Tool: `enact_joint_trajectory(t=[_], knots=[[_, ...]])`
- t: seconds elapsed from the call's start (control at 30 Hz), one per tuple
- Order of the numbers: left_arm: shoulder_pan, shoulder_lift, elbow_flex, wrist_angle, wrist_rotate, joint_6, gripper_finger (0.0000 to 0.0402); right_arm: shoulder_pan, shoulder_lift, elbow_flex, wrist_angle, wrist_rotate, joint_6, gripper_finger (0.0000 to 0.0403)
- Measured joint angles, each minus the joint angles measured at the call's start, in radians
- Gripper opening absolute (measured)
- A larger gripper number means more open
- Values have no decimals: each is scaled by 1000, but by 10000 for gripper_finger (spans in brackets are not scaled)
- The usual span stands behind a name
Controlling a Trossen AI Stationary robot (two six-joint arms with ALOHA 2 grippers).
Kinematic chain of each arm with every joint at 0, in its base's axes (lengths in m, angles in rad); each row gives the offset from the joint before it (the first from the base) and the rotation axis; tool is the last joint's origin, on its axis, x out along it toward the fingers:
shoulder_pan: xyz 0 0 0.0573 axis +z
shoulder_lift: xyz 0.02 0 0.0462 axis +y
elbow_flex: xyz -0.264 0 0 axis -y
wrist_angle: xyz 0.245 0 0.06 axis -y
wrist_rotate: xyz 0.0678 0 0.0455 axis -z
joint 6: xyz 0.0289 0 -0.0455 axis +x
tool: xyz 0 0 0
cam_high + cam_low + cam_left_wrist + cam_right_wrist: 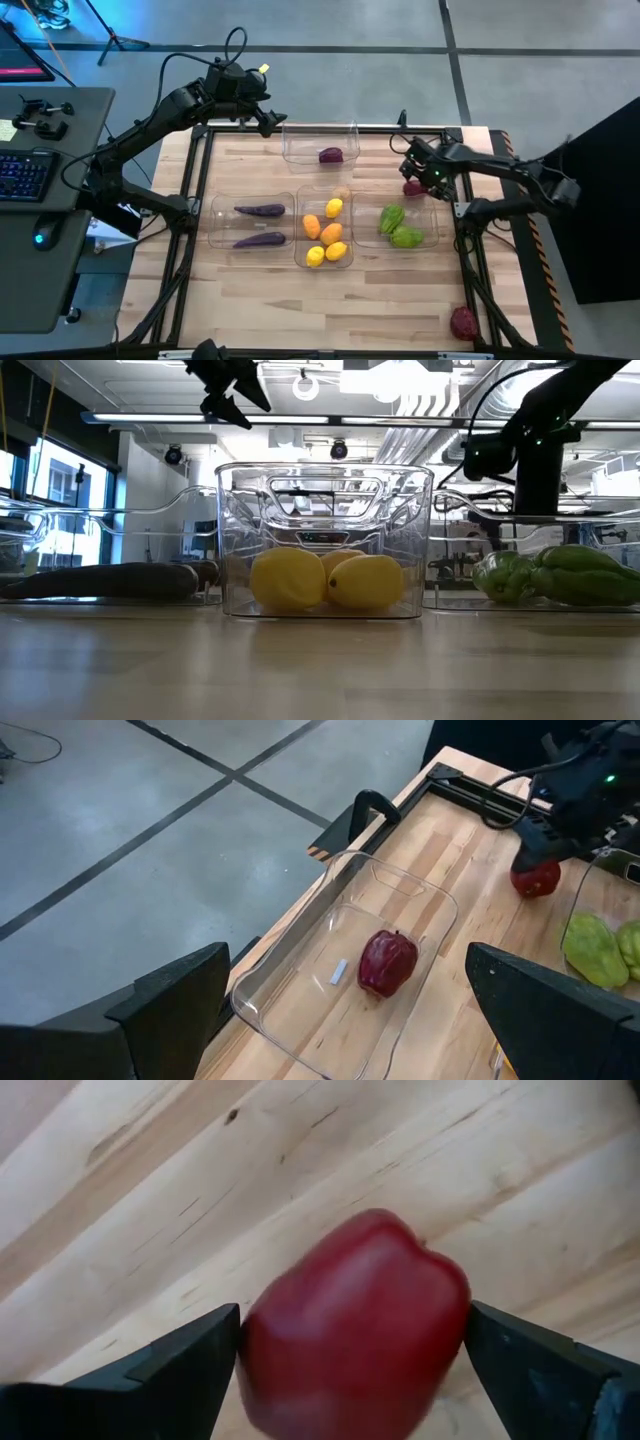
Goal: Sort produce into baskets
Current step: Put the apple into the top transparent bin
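Your right end effector (350,1345) brackets a dark red fruit (352,1325) on the worktop (380,300) beside the green bin, fingers open, so close next, then carry it to the far bin (300,148) beneath the open left end effector (268,120).

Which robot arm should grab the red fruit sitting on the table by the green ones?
The right one, probably. Its right pincer already straddles that red fruit, fingers open on both sides. The left pincer hovers farther off, by the far bin.
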Motion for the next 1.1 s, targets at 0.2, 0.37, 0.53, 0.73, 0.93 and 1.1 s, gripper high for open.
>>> enact_joint_trajectory(t=[0.2,0.37,0.53,0.73,0.93,1.1], knots=[[0,0,0,0,0,0,394,0,63,-2,53,-6,-25,365],[0,0,0,0,0,0,394,2,107,-2,122,-7,-53,365],[0,0,0,0,0,0,394,2,152,-1,193,-26,-122,365],[0,0,0,0,0,0,394,-4,175,0,188,-56,-219,364],[0,0,0,0,0,0,394,-21,174,0,149,-77,-270,325],[0,0,0,0,0,-1,394,-44,174,35,150,-90,-378,266]])
